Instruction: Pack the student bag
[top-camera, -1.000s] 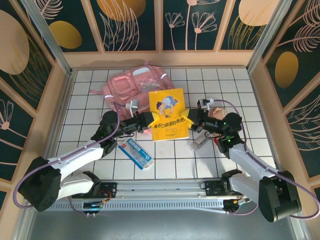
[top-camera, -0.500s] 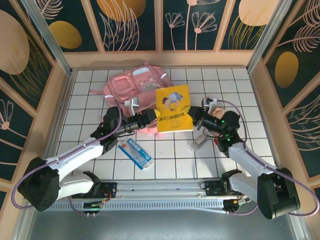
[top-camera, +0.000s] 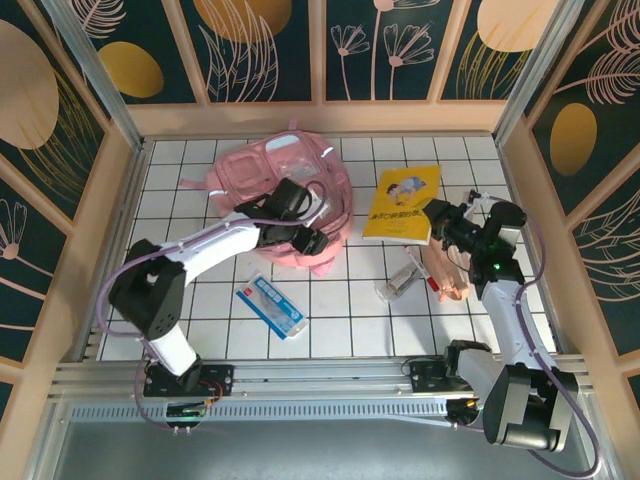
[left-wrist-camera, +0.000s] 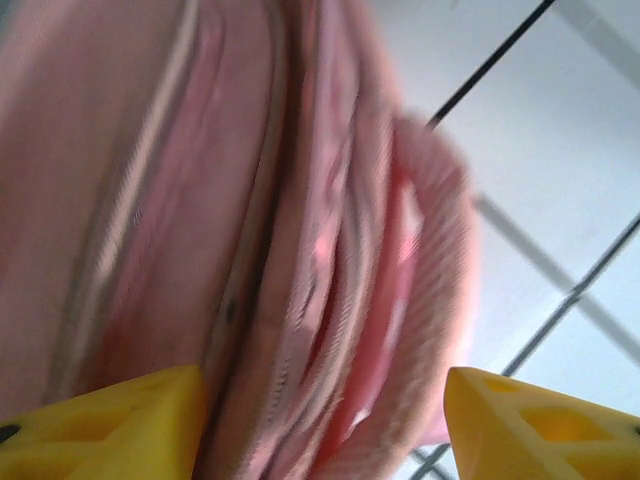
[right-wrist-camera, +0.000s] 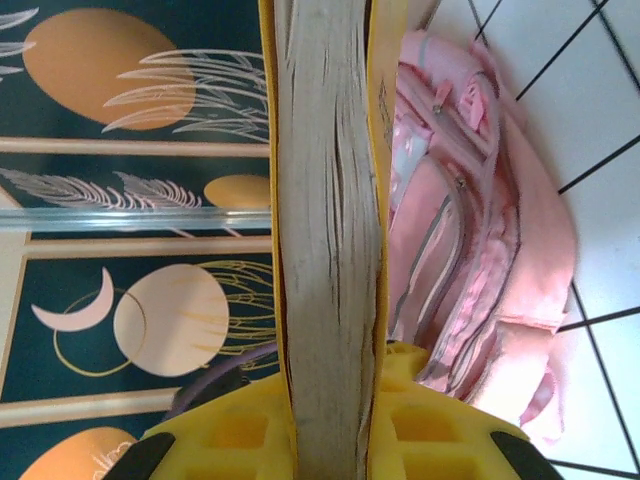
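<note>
The student bag (top-camera: 270, 175) is a soft pink backpack lying at the back middle of the tiled table. My left gripper (top-camera: 314, 238) is at the bag's near right edge. In the left wrist view the gripper (left-wrist-camera: 322, 410) is open, its yellow fingertips (left-wrist-camera: 105, 420) wide apart with the bag's pink folds (left-wrist-camera: 250, 200) between them. My right gripper (top-camera: 440, 222) is shut on a yellow picture book (top-camera: 402, 202), held above the table right of the bag. In the right wrist view the book's page edge (right-wrist-camera: 330, 200) stands upright between the yellow jaws (right-wrist-camera: 330, 420), with the bag (right-wrist-camera: 470, 230) beyond.
A blue and white packet (top-camera: 271, 306) lies on the tiles near the left arm. A clear small case (top-camera: 397, 286) and a skin-coloured object (top-camera: 450, 282) lie under the right arm. Wooden walls (top-camera: 320, 118) ring the table.
The left gripper let go of the book, opened and swung back to the bag's edge. The right gripper shut on the book and carried it right and back, away from the bag.
</note>
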